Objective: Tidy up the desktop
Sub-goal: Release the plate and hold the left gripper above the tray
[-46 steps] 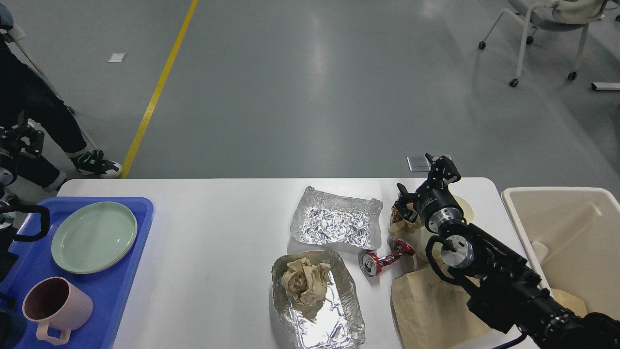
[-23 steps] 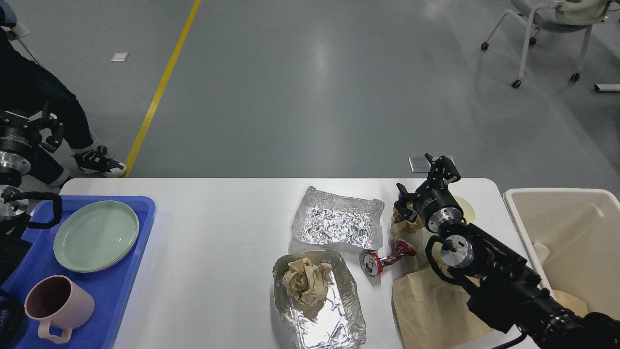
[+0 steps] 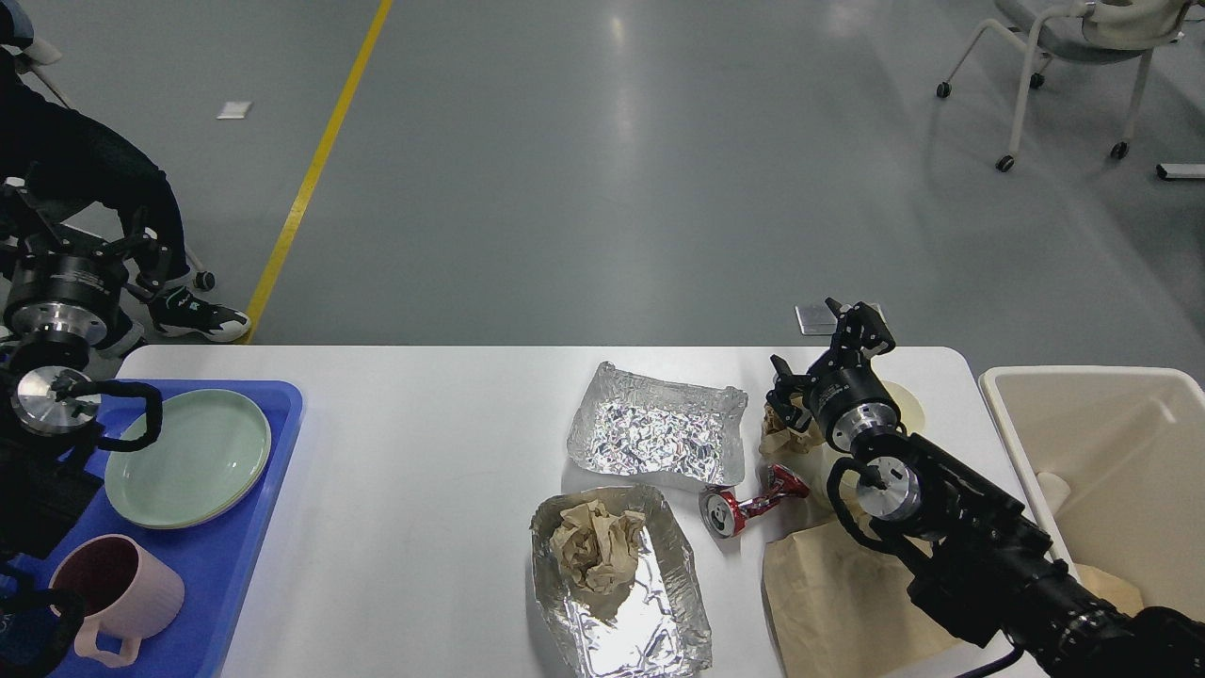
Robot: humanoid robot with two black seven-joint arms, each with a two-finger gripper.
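The white desktop (image 3: pixel 424 452) carries an empty foil tray (image 3: pixel 654 433), a second foil tray (image 3: pixel 617 589) with a wad of brown paper (image 3: pixel 593 551) in it, and a crushed red can (image 3: pixel 748 504). A crumpled brown paper (image 3: pixel 778 428) lies just right of the empty tray, and a flat brown paper bag (image 3: pixel 833 598) lies near the front edge. My right gripper (image 3: pixel 822 350) is open over the table's back right, just above the crumpled paper, and holds nothing. My left gripper (image 3: pixel 83 237) is open beyond the table's back left corner, dark against a person's trousers.
A blue tray (image 3: pixel 235 556) at the left holds a green plate (image 3: pixel 188 457) and a pink mug (image 3: pixel 113 589). A beige bin (image 3: pixel 1111 452) stands off the table's right end. A cream cup (image 3: pixel 906 403) is half hidden behind my right wrist. A seated person's legs (image 3: pixel 85 160) are at far left.
My left arm has come further into view, its gripper moving right behind the blue tray. The right arm and the things on the table have stayed put.
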